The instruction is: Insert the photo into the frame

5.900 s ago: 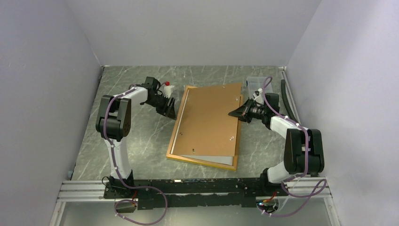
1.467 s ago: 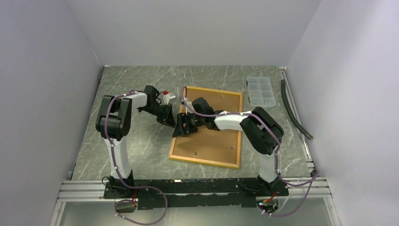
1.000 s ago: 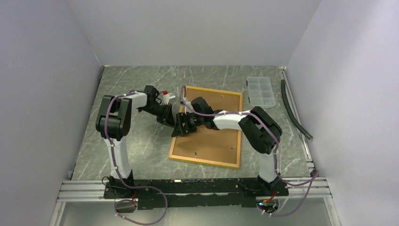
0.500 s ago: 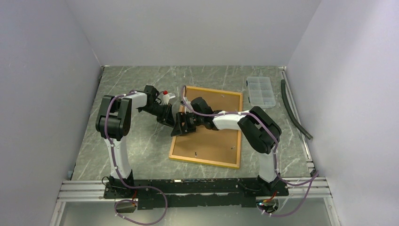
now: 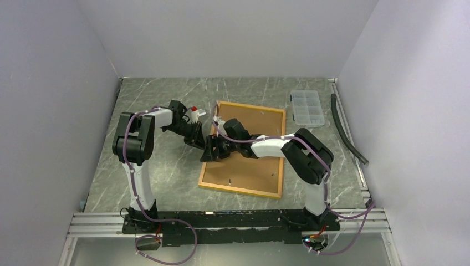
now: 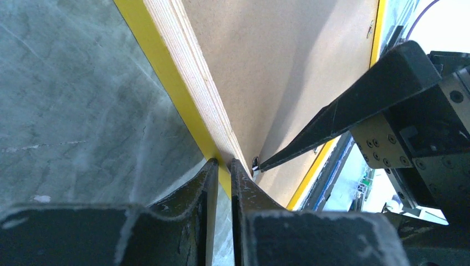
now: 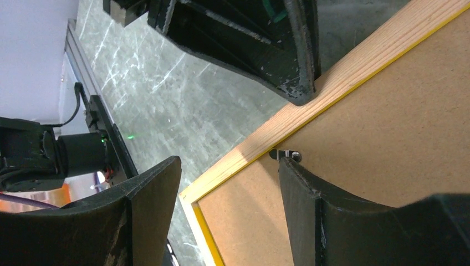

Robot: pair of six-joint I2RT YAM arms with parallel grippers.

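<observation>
The frame (image 5: 239, 190) lies face down on the table, its wood back up, with a brown backing board (image 5: 252, 166) set inside it. The photo is hidden. My left gripper (image 5: 198, 143) is at the frame's left edge, and in the left wrist view it (image 6: 223, 163) is shut on the yellow rim (image 6: 161, 72). My right gripper (image 5: 212, 151) reaches across the board to that same edge and stands open (image 7: 230, 160). One of its fingertips (image 7: 294, 177) rests against a small metal turn clip (image 7: 285, 154). The other finger hangs over the table.
A clear plastic compartment box (image 5: 306, 107) sits at the back right. A dark hose (image 5: 348, 133) lies along the right wall. Grey walls close in three sides, and the arms' base rail (image 5: 233, 219) runs along the near edge.
Earlier the backing board lay askew and the right gripper was at the frame's right side. The board now sits in the frame. Over the last second the right gripper crept slightly toward the front along the edge.
</observation>
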